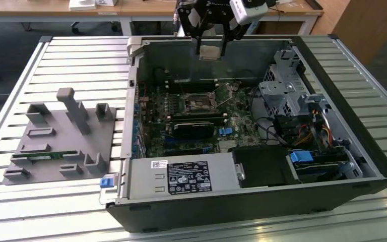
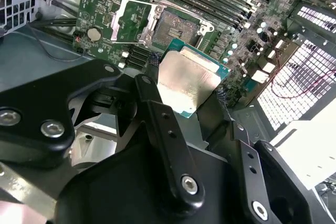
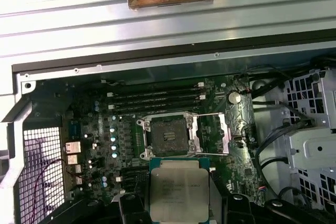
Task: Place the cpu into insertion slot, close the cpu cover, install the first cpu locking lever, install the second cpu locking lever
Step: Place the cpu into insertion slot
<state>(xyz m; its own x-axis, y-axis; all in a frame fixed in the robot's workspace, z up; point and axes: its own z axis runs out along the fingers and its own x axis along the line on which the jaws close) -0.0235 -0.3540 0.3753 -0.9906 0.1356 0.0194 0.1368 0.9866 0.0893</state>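
On a slatted table (image 1: 79,60) stands an open computer case (image 1: 247,214). The chip (image 3: 178,192) hangs pinched between the gripper's (image 1: 211,49) fingers (image 2: 153,61), twelve o'clock of the empty socket (image 1: 197,103) in the exterior view; lowered tilted, it could jam there crooked.

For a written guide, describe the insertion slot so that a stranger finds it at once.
Inside the open computer case, a green motherboard lies flat. Near its middle sits the insertion slot, a dark square with a silvery rim. Unlike the long narrow memory slots beside it, it is square.
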